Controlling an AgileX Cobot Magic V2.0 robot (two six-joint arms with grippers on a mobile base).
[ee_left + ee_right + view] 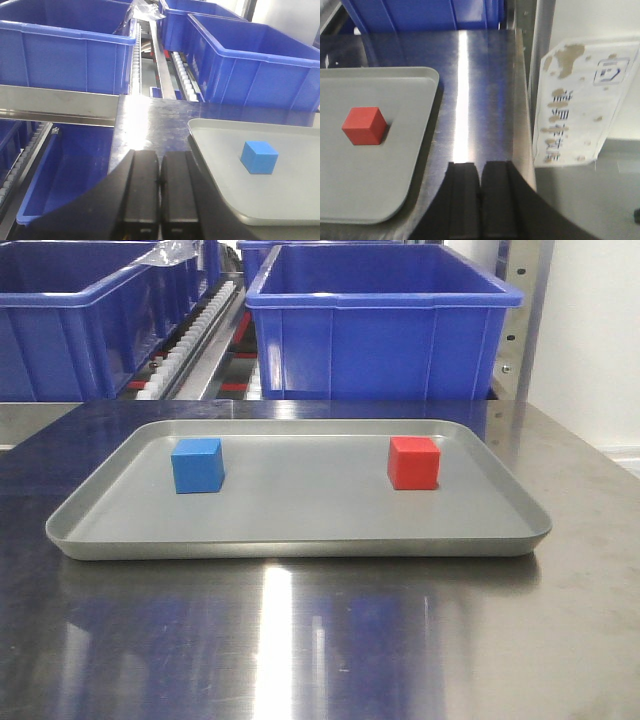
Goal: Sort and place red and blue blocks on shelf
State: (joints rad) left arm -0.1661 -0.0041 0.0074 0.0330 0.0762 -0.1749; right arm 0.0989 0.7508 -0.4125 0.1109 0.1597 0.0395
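- Left wrist-mounted view: left gripper (160,190) closed, empty; blue block (259,157) ahead to its right, on grey tray (280,200).
- Right gripper (480,195) closed, empty; red block (364,125) ahead-left.

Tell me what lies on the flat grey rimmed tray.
A small blue cube at left, a small red cube at right, apart. The tray floor beneath each is covered.

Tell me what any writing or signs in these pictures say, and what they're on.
Worn paper sheet right of the steel tabletop: columns of brownish characters, too faded and blurred to read.
Same sheet, top corner: a blue square symbol, unreadable.
Blue bins, tray, red block, blue block: no writing visible.
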